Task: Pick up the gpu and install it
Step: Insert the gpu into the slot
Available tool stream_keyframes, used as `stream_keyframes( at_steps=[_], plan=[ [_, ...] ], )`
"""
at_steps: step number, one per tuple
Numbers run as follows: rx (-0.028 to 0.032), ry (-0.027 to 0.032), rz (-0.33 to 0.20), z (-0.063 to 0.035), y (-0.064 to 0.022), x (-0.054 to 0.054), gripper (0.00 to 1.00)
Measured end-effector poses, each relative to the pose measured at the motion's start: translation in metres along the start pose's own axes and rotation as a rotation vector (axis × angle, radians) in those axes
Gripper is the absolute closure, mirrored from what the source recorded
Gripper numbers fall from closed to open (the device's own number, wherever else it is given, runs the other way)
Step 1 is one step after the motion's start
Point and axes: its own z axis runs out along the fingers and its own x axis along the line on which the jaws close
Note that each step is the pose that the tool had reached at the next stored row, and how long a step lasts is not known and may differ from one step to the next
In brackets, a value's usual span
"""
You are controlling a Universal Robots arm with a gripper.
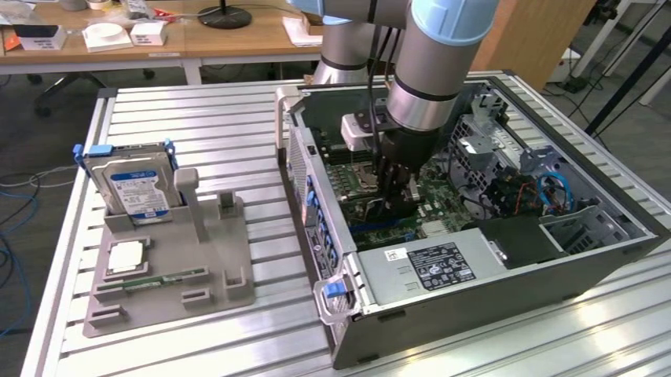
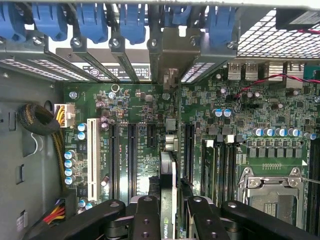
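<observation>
Gpu point(image 2: 169, 195) held edge-on in closed pincer point(image 2: 170, 212), positioned above green motherboard point(image 2: 135, 107) inside open computer case point(image 1: 524, 271). Hard drive point(image 1: 134, 188) seen standing in grey holder point(image 1: 199, 267) on worktop point(image 1: 210, 118).

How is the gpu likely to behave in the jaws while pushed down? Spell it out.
The gpu is a thin card held edge-on, so it probably stays stiff along its length but could tilt sideways. Gripped between the gripper jaws over the motherboard, it looks light. Its thin shape suggests fragility under hard pushing.
</observation>
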Motion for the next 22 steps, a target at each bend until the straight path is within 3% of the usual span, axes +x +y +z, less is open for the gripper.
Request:
stream_keyframes(
  at_steps=[22],
  plan=[
    [0.0024,-0.0001,0.000,0.0012,0.0007,0.0001,0.74]
  ],
)
